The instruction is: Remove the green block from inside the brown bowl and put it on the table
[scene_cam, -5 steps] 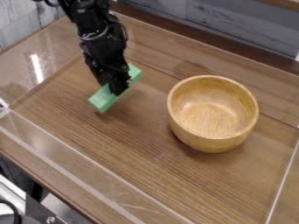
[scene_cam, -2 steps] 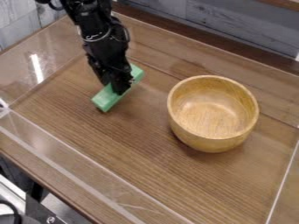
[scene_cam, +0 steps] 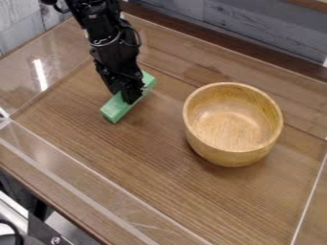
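The green block (scene_cam: 119, 108) is tilted, its lower end near or touching the table (scene_cam: 153, 182) left of the brown bowl (scene_cam: 232, 122). My black gripper (scene_cam: 128, 93) comes down from the upper left and is shut on the block's upper part. The bowl stands upright at the right and its honey-coloured inside holds nothing. A hand's width of bare wood lies between block and bowl.
Low clear plastic walls (scene_cam: 76, 163) edge the tabletop at the front and left. A grey plank wall (scene_cam: 243, 24) runs behind the table. A dark metal frame (scene_cam: 26, 225) shows below the front left corner.
The block and gripper have shifted very slightly since a second ago, the block's lower end edging right; in the last half second nothing visibly moves.
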Motion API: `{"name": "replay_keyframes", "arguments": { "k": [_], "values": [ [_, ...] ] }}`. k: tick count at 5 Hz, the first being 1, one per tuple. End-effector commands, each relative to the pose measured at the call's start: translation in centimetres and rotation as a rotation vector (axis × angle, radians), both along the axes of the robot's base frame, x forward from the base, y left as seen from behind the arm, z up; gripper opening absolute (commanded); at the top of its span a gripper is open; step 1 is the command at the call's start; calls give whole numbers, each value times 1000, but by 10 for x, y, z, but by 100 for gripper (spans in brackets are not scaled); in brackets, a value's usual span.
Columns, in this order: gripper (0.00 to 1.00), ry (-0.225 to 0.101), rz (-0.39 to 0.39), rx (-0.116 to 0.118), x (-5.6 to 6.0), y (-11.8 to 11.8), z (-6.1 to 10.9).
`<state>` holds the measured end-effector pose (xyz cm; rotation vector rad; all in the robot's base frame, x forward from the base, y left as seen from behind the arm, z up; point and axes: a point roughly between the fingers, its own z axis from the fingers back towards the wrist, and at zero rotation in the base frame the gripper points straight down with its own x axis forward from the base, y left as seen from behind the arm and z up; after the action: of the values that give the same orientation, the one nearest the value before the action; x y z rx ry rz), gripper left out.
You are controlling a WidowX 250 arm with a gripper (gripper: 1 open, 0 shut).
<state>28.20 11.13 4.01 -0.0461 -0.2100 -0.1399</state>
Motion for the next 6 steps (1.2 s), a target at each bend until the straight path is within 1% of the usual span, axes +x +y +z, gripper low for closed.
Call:
{"name": "replay_keyframes", "arguments": {
  "k": [1, 3, 6],
  "values": [
    [100, -49, 18, 17, 9, 11, 17],
    [100, -54, 28, 6, 15, 16, 19],
    [100, -57, 23, -15, 23, 20, 16]
  ]
}}
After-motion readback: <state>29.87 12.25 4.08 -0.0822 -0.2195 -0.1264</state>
